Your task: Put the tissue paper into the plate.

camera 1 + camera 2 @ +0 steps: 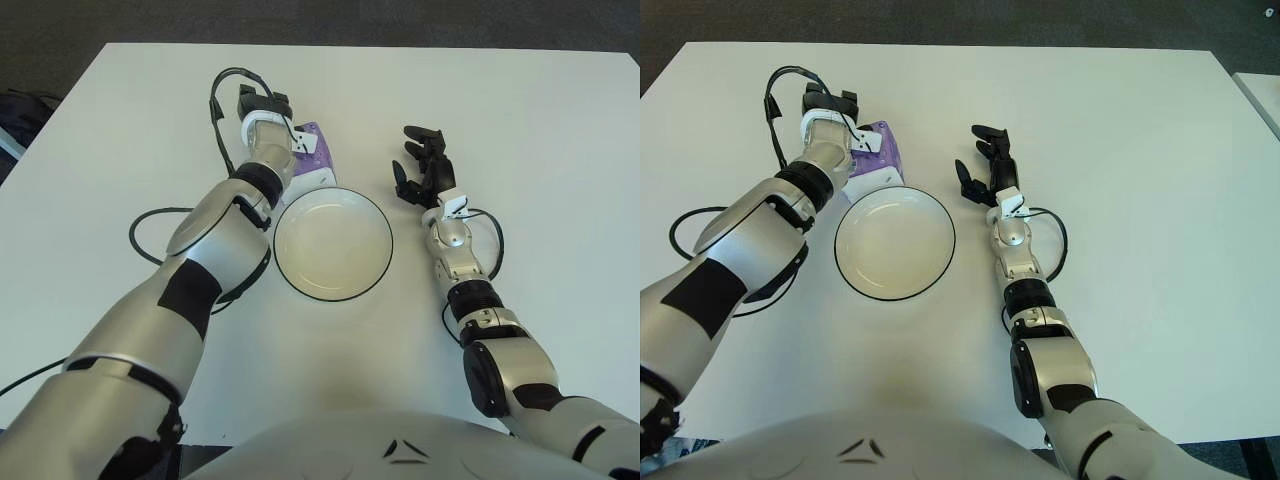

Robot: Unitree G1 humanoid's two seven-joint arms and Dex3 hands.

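The tissue pack (313, 157), purple and white, lies on the white table just beyond the far-left rim of the plate (334, 245), a white dish with a dark edge that holds nothing. My left hand (262, 104) shows over the pack's left side, wrist against it, with its dark fingers stretched toward the table's far edge and nothing between them. To the right of the plate my right hand (421, 160) is idle, fingers spread.
Black cables loop beside my left hand (222, 95), along my left forearm (150, 215) and by my right wrist (493, 232). The table's far edge (370, 45) runs well behind the pack. A dark object (15, 115) sits off the table's left side.
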